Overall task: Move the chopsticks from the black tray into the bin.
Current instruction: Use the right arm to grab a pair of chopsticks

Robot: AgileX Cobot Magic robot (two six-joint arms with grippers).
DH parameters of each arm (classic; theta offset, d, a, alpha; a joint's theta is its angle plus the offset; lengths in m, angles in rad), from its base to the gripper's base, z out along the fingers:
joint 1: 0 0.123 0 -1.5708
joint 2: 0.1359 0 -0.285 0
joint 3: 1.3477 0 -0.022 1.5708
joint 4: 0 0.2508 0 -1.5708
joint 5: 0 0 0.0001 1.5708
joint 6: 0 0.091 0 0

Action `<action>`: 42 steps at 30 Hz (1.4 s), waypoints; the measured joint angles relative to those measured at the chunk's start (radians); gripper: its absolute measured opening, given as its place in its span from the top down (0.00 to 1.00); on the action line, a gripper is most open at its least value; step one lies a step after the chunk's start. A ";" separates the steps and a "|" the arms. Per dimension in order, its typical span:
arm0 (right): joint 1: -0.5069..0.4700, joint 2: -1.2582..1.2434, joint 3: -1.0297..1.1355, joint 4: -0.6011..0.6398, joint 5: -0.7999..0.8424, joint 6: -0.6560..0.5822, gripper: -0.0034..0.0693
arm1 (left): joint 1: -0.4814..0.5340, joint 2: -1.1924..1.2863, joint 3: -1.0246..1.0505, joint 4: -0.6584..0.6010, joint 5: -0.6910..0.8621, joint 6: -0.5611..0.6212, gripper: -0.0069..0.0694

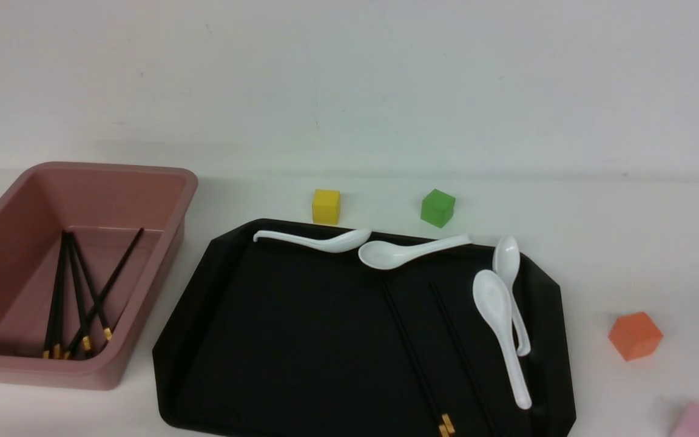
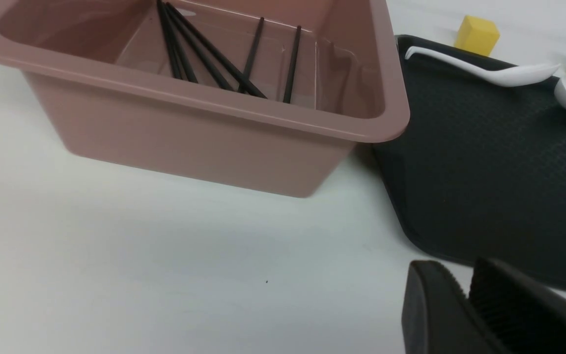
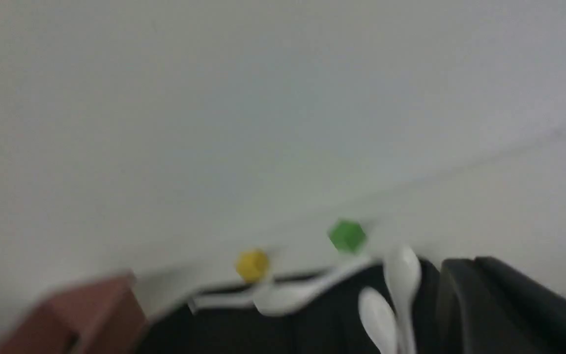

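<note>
The black tray (image 1: pixel 301 340) lies mid-table, spoons (image 1: pixel 498 309) near its far and right edges. The pink bin (image 1: pixel 107 370) stands at the table's left, holding several chopsticks (image 1: pixel 85 291); more lie toward the tray's right side. These should be light, stiff and slick, apt to roll, best pinched around mid-length. The right claw (image 3: pixel 445 268) is together; the left claw's (image 2: pixel 467 278) fingertips look nearly together, with nothing visible between.
</note>
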 joint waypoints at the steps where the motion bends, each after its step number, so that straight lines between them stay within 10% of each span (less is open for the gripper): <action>1: 0.000 0.014 -0.010 -0.007 0.017 -0.011 0.96 | 0.000 0.000 0.000 0.000 0.000 0.000 0.74; 7: 0.000 0.513 -0.183 0.103 0.450 -0.206 0.97 | 0.000 0.000 0.000 0.000 0.000 0.000 0.73; 17: 0.235 0.992 -0.279 0.438 0.404 -0.610 0.85 | 0.000 0.000 0.000 0.000 0.000 0.000 0.72; 23: 0.480 1.249 -0.515 0.215 0.312 -0.377 0.77 | 0.000 0.000 0.000 0.000 0.000 0.000 0.72; 32: 0.601 1.516 -0.796 -0.374 0.412 0.131 0.48 | 0.000 0.000 0.000 0.000 0.000 0.000 0.72; 42: 0.601 1.691 -0.903 -0.430 0.417 0.184 0.43 | 0.000 0.000 0.000 0.000 0.000 0.000 0.71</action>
